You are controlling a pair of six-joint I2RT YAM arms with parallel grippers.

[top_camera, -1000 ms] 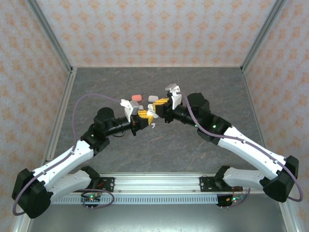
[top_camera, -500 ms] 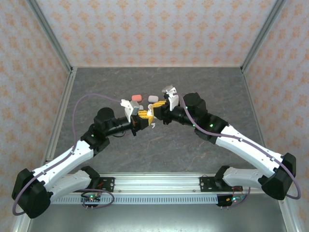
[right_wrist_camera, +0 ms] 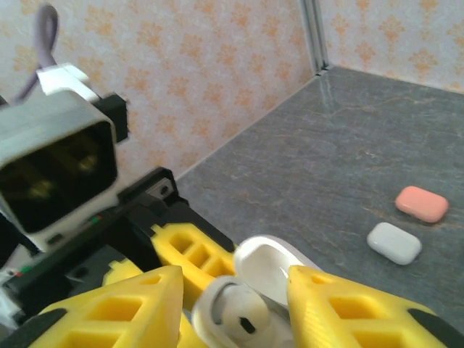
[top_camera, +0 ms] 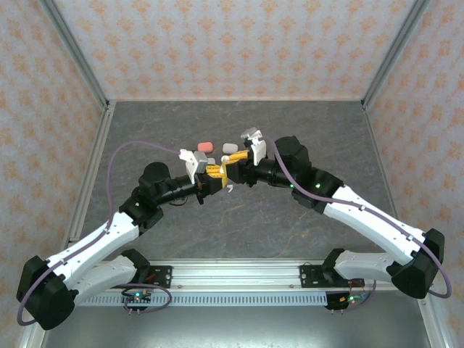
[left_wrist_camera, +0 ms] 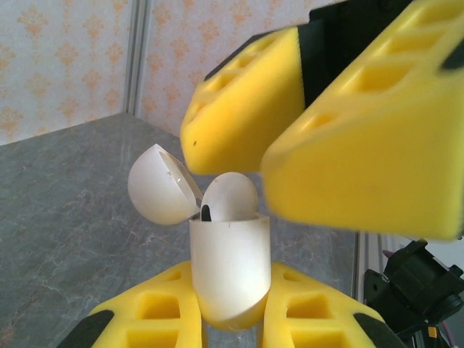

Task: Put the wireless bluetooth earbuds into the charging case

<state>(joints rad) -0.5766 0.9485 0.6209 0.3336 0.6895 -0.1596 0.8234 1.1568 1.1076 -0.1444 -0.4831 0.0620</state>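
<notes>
Over on the left, the left arm (top_camera: pixel 94 243) reaches from the near edge toward the middle of the grey, stone-patterned table (top_camera: pixel 319 123). Its left gripper (left_wrist_camera: pixel 230 293) is clamped tight on a white charging case (left_wrist_camera: pixel 228 261). The yellow fingers (left_wrist_camera: pixel 156 312) press in on either side of the case's rounded bottom, so it stands upright in the air above the table. The lid (left_wrist_camera: pixel 158 187) is flipped open and leans off to the left in the left wrist view. One white earbud (left_wrist_camera: pixel 230 194) sits in the open mouth, with its round head poking above the rim and a small dark spot on its side (whether a second bud sits beside it, I can't tell).

On the far side of the two meeting grippers, three more cases lie flat on the table. A pink case (top_camera: pixel 204 146) is on the left, a white case (top_camera: pixel 232 148) just to its right and another white one in front of them, near each other but apart. All are shut, so what they hold is hidden.

The right gripper (right_wrist_camera: pixel 235 290) comes in from the right, its yellow fingers (right_wrist_camera: pixel 362 308) partway apart with nothing pinched between them. They stand on either side of the open case top, close over the earbud, though I can't tell whether a finger touches it. Behind it, the right arm (top_camera: pixel 362 214) bends back to the near right corner.
</notes>
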